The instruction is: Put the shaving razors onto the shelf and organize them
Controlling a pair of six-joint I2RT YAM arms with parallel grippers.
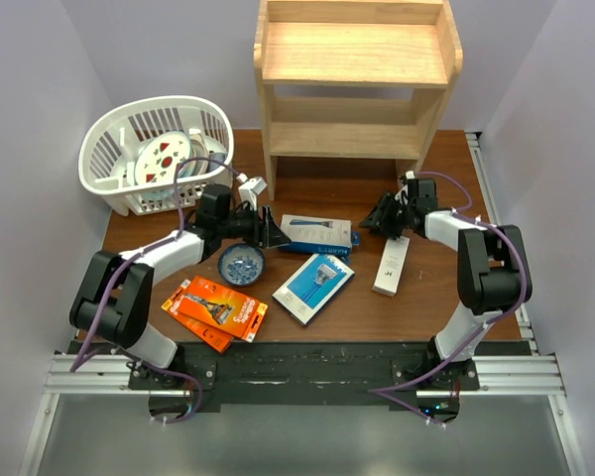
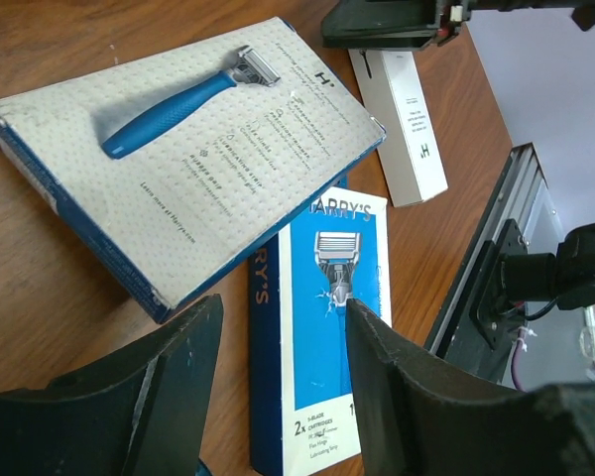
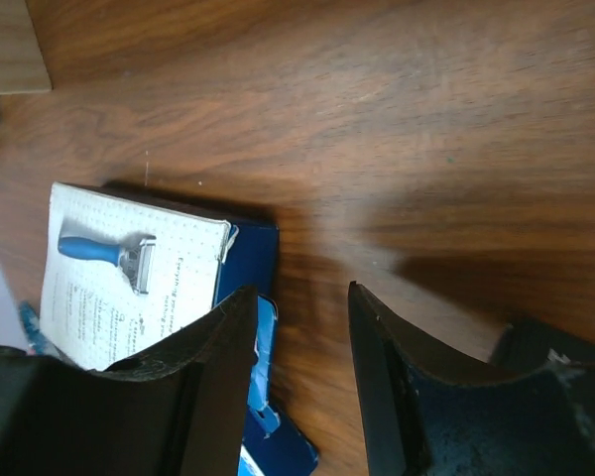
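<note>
The white slotted basket [image 1: 109, 177] at the far left of the worktop [image 1: 426, 297] holds round plates [image 1: 164, 157] standing on edge, and the small blue-patterned bowl [image 1: 241, 264] looks empty. The white razor box [image 1: 317, 235], blue cartridge pack [image 1: 313, 288], narrow white box [image 1: 391, 266] and orange packs [image 1: 216, 309] lie on the worktop before the shelf [image 1: 355, 59]. The left claw [image 1: 271, 229], beside the white razor box, and the right claw [image 1: 382, 216], over bare wood, are released, grasping nothing.

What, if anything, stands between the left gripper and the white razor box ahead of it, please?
Nothing visible does. The left gripper points straight at the white razor box, with only a strip of table between them; its jaws stand open.
</note>
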